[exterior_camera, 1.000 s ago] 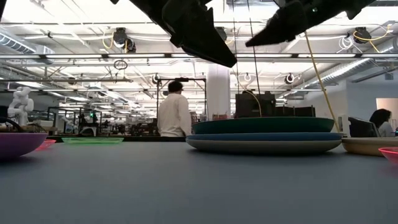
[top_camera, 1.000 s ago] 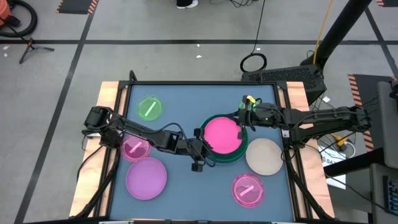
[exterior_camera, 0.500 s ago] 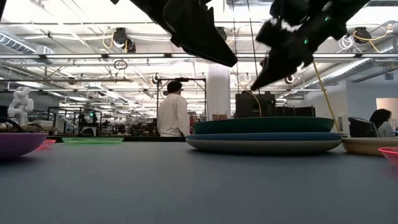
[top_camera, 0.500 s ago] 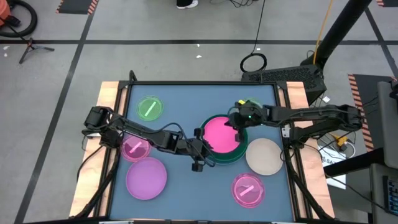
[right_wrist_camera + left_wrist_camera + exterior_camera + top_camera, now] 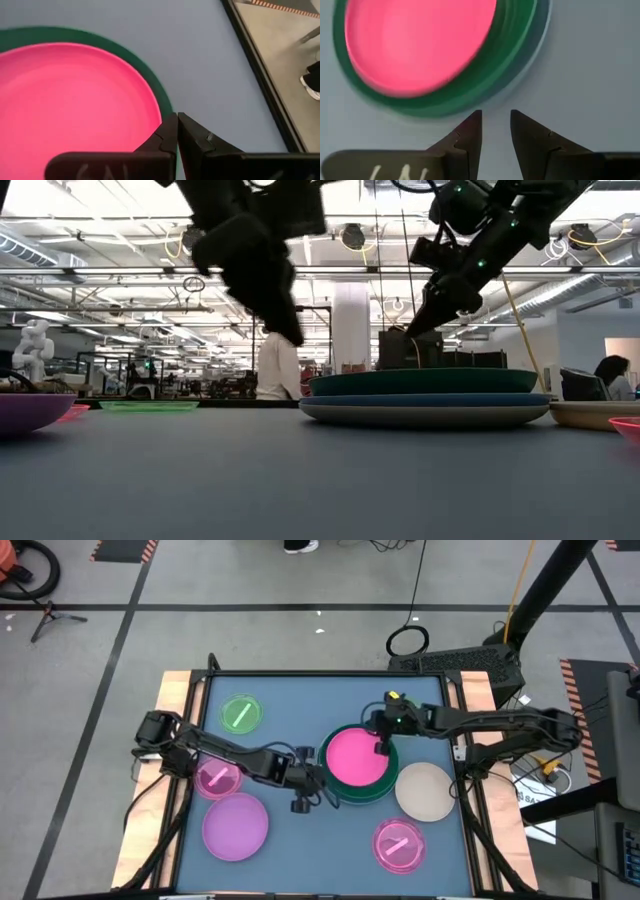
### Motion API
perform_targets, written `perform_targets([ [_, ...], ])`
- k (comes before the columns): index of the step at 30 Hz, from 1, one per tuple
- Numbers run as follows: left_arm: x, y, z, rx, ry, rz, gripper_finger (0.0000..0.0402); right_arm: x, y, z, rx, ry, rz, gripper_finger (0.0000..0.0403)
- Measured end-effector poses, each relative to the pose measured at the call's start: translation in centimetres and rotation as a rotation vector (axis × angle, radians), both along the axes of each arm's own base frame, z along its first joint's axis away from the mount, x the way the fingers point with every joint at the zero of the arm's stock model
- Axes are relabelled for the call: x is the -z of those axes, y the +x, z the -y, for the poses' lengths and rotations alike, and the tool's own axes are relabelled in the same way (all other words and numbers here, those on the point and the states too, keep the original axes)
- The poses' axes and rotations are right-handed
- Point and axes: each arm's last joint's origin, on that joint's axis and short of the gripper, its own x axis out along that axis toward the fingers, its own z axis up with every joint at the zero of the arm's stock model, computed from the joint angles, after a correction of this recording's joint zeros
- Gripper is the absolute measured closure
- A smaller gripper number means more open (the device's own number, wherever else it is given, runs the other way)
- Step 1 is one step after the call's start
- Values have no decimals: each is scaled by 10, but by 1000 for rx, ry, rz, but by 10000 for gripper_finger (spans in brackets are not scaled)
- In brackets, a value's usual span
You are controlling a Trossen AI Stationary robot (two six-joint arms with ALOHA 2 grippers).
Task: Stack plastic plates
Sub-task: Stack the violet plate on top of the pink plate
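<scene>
Hot pink plate (image 5: pixel 356 757) atop dark green plate (image 5: pixel 385 786), mid-table. Left gripper (image 5: pixel 303 802) just beside stack, fingers slightly apart, empty. Right gripper (image 5: pixel 381 745) over rim, fingers together.

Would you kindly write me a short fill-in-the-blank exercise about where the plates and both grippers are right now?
1. The hot pink plate lies on top of the dark ____ plate.
2. The beige plate lies on the same side of the table as the ____ arm.
3. The right gripper hangs over the stack with its jaws ____.
4. The left gripper, beside the stack, holds ____.

Missing words: green; right; shut; nothing
</scene>
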Motion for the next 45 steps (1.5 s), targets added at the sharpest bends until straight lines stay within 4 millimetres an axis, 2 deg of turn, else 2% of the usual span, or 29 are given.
perform_targets([
  [7, -17, -24, -2, -70, 34, -290, 293, -11, -6, -2, 23, 18, 60, 397],
  [12, -11, -44, 7, -38, 88, -467, 293, -16, -9, -3, 41, 37, 87, 397],
  [19, 7, -58, 27, 12, 44, -514, 293, -17, -10, -4, 23, 64, 96, 397],
  [26, 10, -66, 38, -5, -17, -550, 291, -18, -9, -6, -39, 103, 109, 397],
  [32, 10, -68, 42, 10, -11, -550, 251, -18, -9, -6, -39, 99, 119, 397],
  [37, 12, -72, 52, 100, 34, -551, 210, -18, -9, -6, -39, 99, 120, 397],
  [45, 36, -94, 58, 127, 80, -629, 206, -18, -9, -6, -39, 99, 120, 397],
])
